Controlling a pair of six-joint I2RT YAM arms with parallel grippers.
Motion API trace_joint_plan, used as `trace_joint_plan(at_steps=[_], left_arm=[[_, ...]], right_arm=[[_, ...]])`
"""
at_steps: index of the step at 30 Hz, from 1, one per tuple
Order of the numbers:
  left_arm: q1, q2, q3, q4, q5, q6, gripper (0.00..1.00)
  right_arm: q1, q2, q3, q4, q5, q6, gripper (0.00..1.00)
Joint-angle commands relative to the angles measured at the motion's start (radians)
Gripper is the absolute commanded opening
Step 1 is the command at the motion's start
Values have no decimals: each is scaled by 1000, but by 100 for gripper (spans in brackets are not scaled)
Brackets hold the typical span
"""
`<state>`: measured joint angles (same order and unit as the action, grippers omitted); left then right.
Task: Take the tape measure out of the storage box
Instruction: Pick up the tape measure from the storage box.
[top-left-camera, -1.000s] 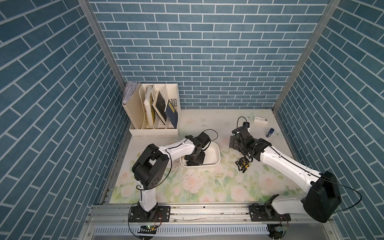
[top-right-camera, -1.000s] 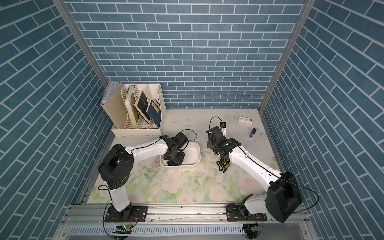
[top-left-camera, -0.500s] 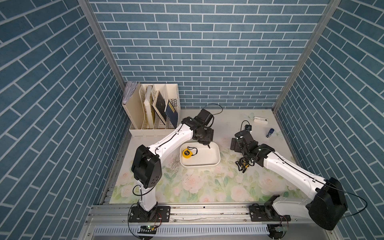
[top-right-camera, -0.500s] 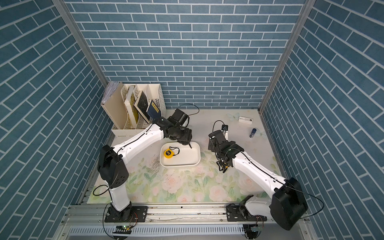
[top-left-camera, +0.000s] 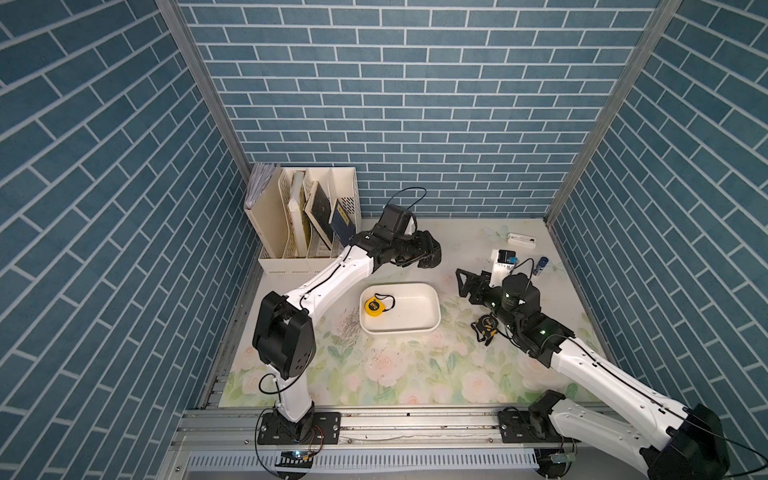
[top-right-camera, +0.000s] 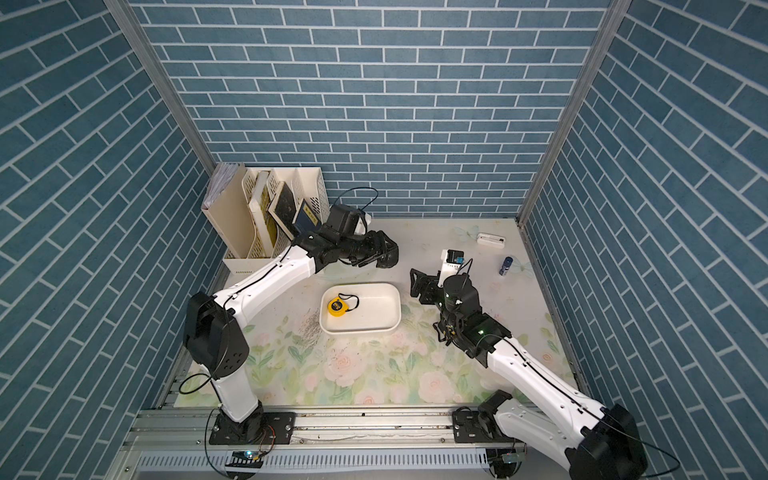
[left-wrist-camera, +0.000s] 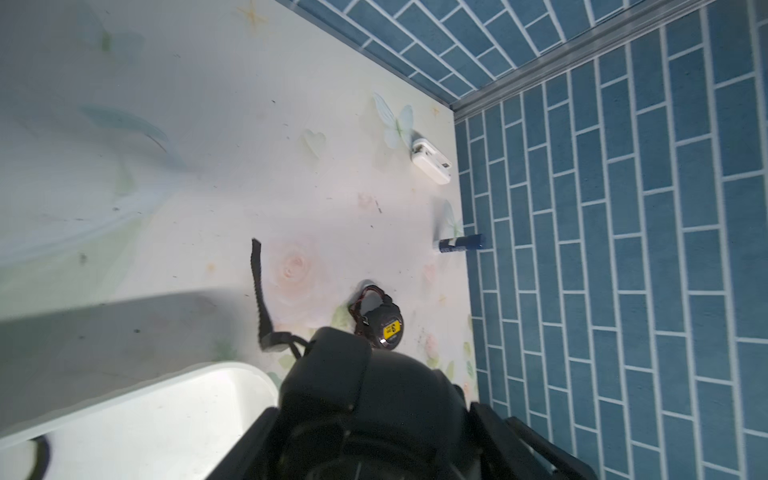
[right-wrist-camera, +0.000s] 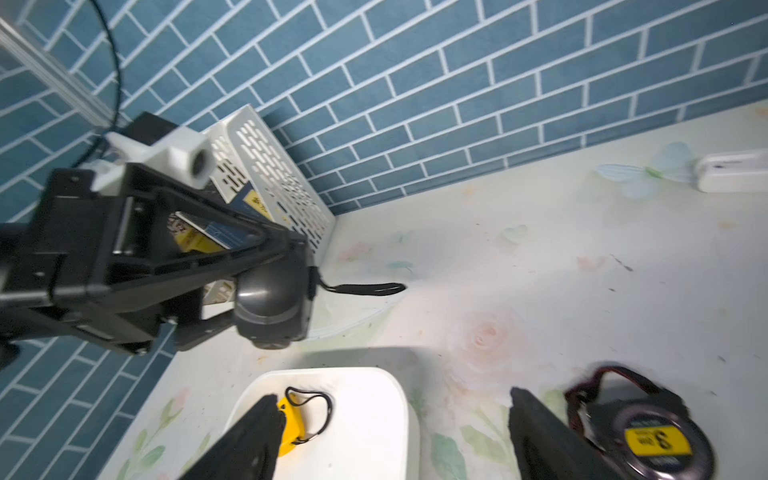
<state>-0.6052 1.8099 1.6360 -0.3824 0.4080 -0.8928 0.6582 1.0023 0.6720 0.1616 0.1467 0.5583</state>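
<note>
Lifted clear of the shallow white plastic tub (top-left-camera: 411, 311) since a second ago, the left gripper (top-left-camera: 427, 257) pinches a rounded dark grey tape measure (right-wrist-camera: 270, 309) with dangling black strap (right-wrist-camera: 365, 289), beyond the tub's far rim at frame centre. A glossy yellow tape measure (top-left-camera: 374, 305) lies in the tub's left end; the right gripper (right-wrist-camera: 390, 436) gapes near a black, yellow-labelled tape measure (right-wrist-camera: 648, 436).
</note>
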Motion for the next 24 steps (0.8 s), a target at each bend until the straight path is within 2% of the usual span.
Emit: trace_joint_plan(at_steps=[1,10,24], left_arm=[[5,-42,-8,179,80,-120,0],[5,-53,-46,251,97,-184,0],[4,-74,-76,268,112,-193,0]], right_arm=[[-3,35,18,160,-108,-70,85],[-1,95,43,233,-192,-107,84],[-2,244,150,290,-173,-214,81]])
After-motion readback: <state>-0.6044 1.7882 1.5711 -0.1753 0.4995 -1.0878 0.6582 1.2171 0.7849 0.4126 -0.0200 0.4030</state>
